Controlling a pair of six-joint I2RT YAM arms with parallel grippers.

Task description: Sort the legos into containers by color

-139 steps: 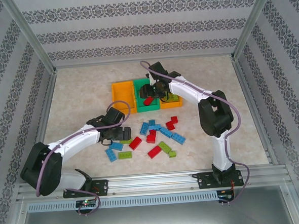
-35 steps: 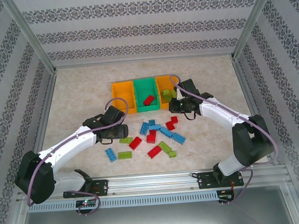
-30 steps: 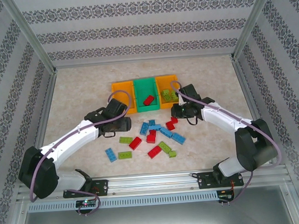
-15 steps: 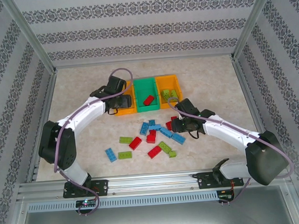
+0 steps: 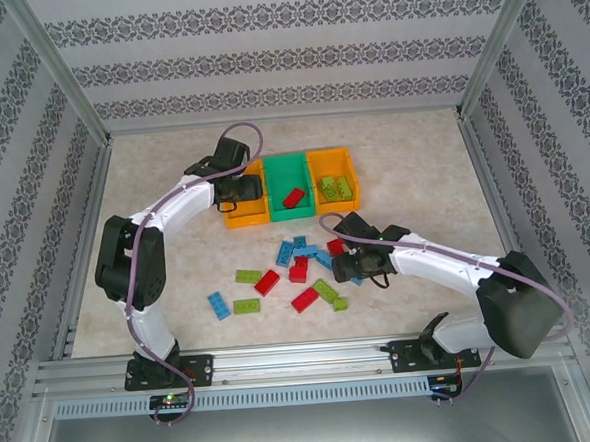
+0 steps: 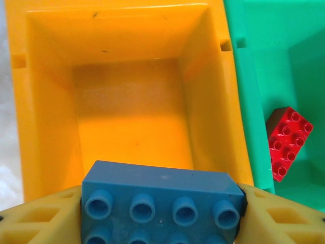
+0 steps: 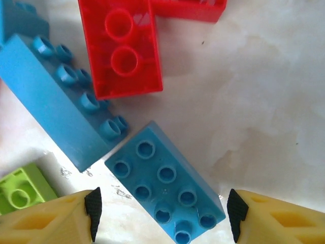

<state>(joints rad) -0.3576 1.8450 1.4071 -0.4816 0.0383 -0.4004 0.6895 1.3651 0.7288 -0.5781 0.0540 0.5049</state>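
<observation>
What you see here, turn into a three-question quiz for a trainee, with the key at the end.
1. True or false: the left pincer grips a blue brick over the left orange bin.
2. What colour is the lone brick in the green bin? A blue, B red, C lime green.
3. Fill in: the right pincer stands open around a loose brick on the table, coloured ____.

Key: 1 true; 2 B; 3 blue.
</observation>
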